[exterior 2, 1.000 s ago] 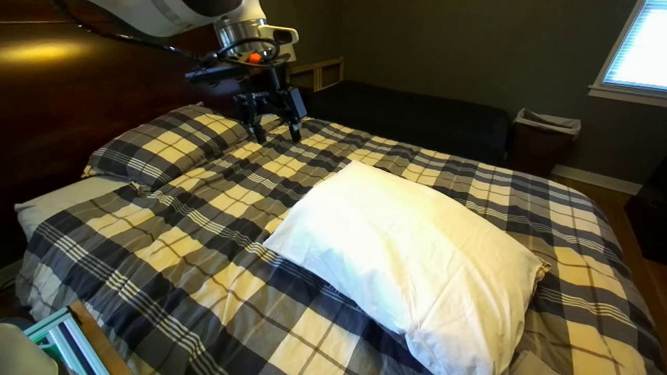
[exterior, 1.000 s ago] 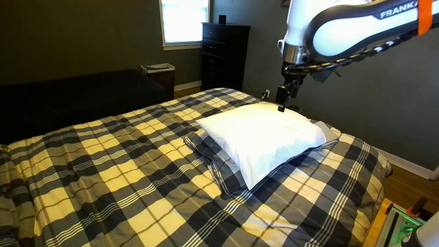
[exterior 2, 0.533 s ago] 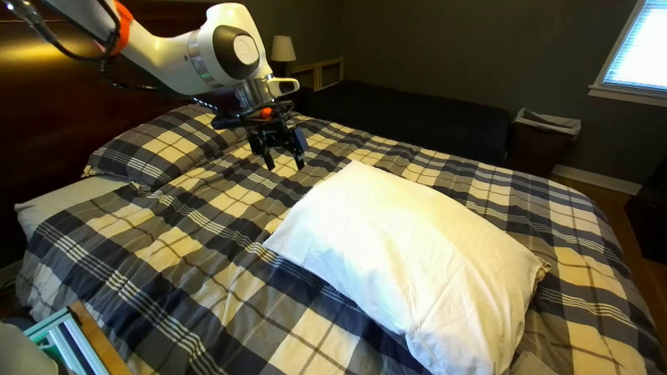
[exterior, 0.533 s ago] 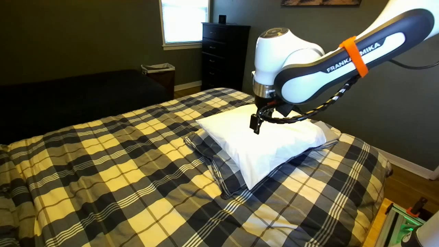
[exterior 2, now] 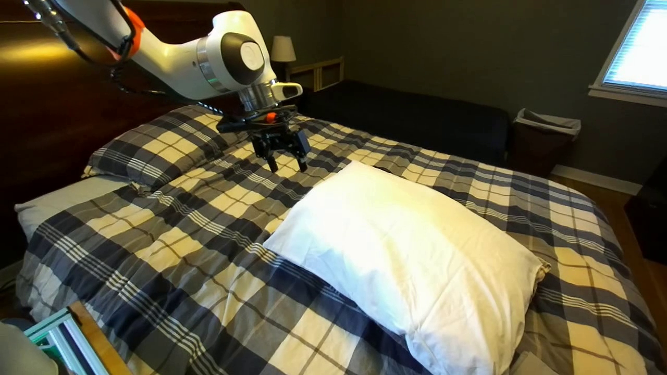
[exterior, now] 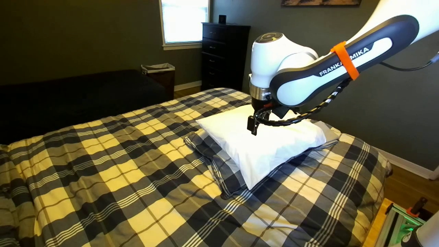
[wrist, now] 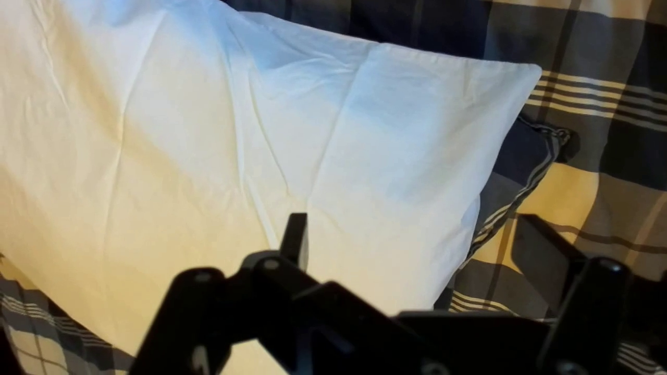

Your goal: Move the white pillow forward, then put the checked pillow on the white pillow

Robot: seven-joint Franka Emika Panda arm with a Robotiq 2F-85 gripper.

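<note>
white pillow atop checked pillow, room alongside

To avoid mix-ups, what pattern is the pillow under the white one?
Lower pillow: navy and grey plaid, best seen in an exterior view.

Checked pillow on plaid bedspread

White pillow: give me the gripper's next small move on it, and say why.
Probably lower the open gripper toward the edge of the white pillow: in the wrist view, that edge shows between the fingers, with nothing gripped yet.
</note>
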